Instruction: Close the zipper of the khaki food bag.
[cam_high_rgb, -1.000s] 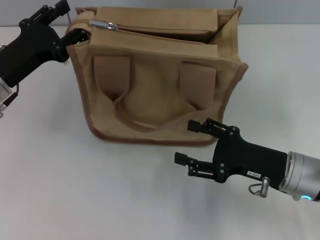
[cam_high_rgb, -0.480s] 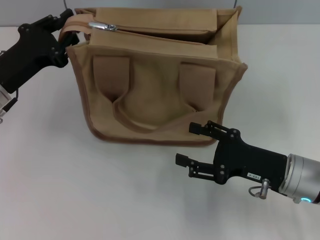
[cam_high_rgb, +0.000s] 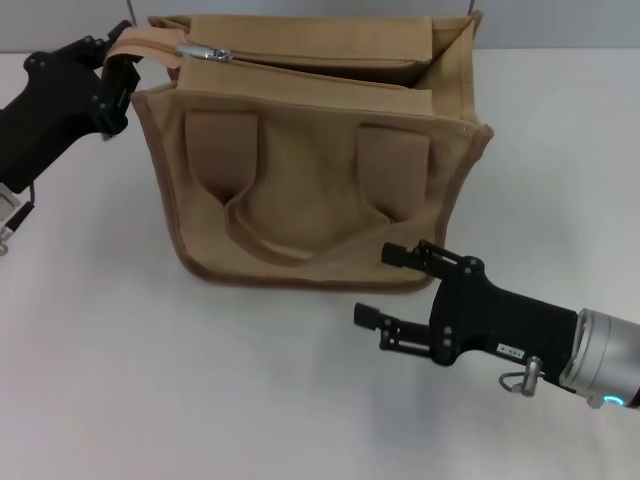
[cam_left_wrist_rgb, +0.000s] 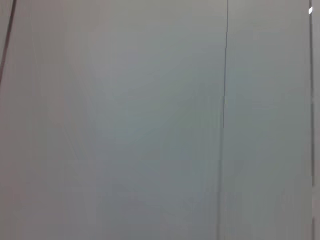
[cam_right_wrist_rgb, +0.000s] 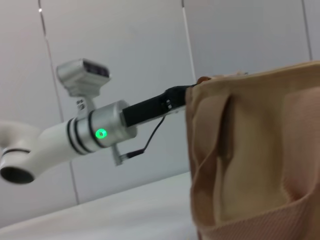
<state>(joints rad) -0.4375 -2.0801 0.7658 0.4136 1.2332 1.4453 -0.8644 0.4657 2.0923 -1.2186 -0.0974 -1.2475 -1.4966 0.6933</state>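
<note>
The khaki food bag (cam_high_rgb: 310, 170) stands upright at the back of the white table, with its two strap handles hanging down its front. The zipper (cam_high_rgb: 320, 60) runs along the top, and its silver slider (cam_high_rgb: 205, 50) sits near the bag's left end. The top gapes open toward the right end. My left gripper (cam_high_rgb: 118, 62) is at the bag's top left corner, shut on a tan fabric tab (cam_high_rgb: 140, 38) at the zipper's end. My right gripper (cam_high_rgb: 386, 286) is open and empty, low in front of the bag's right bottom corner. The bag also shows in the right wrist view (cam_right_wrist_rgb: 255, 150).
White table (cam_high_rgb: 150, 380) lies all around the bag. The right wrist view shows my left arm (cam_right_wrist_rgb: 100, 132), with a green light, reaching to the bag's top corner before a grey panelled wall. The left wrist view shows only that wall (cam_left_wrist_rgb: 150, 120).
My left gripper has closed on the tan tab at the bag's corner. The right gripper has barely shifted.
</note>
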